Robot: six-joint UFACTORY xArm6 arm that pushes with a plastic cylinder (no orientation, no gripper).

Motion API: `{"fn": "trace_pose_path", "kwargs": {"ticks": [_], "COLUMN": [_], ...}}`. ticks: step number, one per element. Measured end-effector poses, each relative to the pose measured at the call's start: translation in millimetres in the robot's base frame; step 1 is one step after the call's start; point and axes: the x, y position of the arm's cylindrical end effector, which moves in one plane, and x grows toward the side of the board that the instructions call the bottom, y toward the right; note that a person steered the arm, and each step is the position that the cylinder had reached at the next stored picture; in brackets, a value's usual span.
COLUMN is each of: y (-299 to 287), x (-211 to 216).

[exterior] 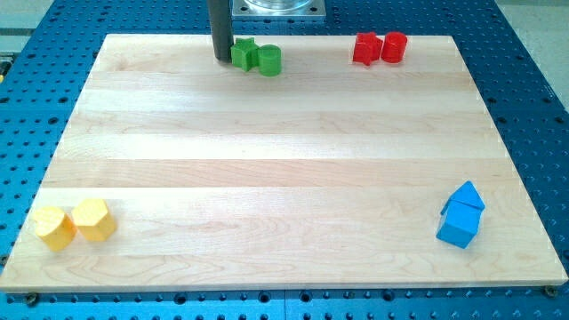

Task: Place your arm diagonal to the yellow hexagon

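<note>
Eight blocks sit in four pairs on the wooden board [267, 178]. My tip [221, 59] holds nothing and rests at the view's top, just left of a green star [244, 53] and green cylinder [269, 60]. Two red blocks [380, 47] lie top right, two blue blocks [461, 214] bottom right. The yellow hexagon [93, 219] sits bottom left beside a second yellow block [54, 228], well apart from my tip.

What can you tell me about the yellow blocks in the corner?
Two yellow blocks sit side by side, touching, near the board's bottom-left corner. The yellow hexagon is the right one, flat face up; the yellow block left of it looks rounder. Both look matte and solid. My tip is far off, at the view's top.
</note>
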Motion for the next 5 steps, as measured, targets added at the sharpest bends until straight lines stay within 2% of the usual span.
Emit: {"fn": "trace_pose_path", "kwargs": {"ticks": [1, 2, 3, 5], "y": [-0.6, -31.2, -42.6, -42.0], "x": [0.0, 7.9, 54.0, 61.2]}}
